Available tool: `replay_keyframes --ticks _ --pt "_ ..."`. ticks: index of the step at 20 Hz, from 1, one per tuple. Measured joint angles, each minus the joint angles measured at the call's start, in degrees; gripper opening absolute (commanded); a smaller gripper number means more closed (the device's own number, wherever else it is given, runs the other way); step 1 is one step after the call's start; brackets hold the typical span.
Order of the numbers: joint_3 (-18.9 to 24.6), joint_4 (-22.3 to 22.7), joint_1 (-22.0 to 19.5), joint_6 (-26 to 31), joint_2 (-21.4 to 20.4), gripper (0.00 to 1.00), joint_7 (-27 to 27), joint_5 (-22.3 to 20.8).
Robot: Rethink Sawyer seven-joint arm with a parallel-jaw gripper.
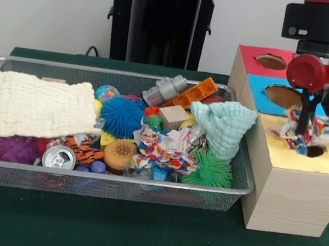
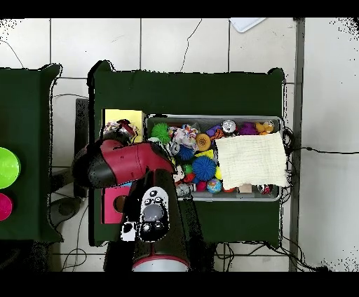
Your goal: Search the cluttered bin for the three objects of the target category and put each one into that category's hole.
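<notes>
- A dark green table [image 1: 137, 235] fills the lower part of the front view, with a pale wall behind it; from above, the floor is light tile [image 2: 175, 42], and a second green table [image 2: 24, 140] at the left edge carries a green disc and a pink one.
- A wire mesh bin [image 1: 108, 185] sits left of centre, crammed: a cream cloth [image 1: 30, 105] on its left side, a blue spiky ball [image 1: 121, 116] mid-bin, a drink can [image 1: 59, 157] at the front, a mint cloth [image 1: 223, 126] and a green spiky ball [image 1: 209, 172] on the right.
- A wooden box [image 1: 291, 197] stands just right of the bin, its top banded red, blue and yellow, each band with a hole.
- My gripper [image 1: 301, 132] hangs over the yellow band, right of frame, closed on a crumpled multicoloured wrapper whose creased ends spread beside the dark hole [image 1: 315, 152].
</notes>
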Motion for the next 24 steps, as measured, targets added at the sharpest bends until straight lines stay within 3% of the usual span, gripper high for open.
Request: replay_keyframes --ticks 10,24 --pt "0.3 1.4 -1.8 0.0 -3.5 0.00 0.0 -0.1" --pt "0.3 2.4 -2.3 0.0 -3.6 0.00 0.0 -0.2"
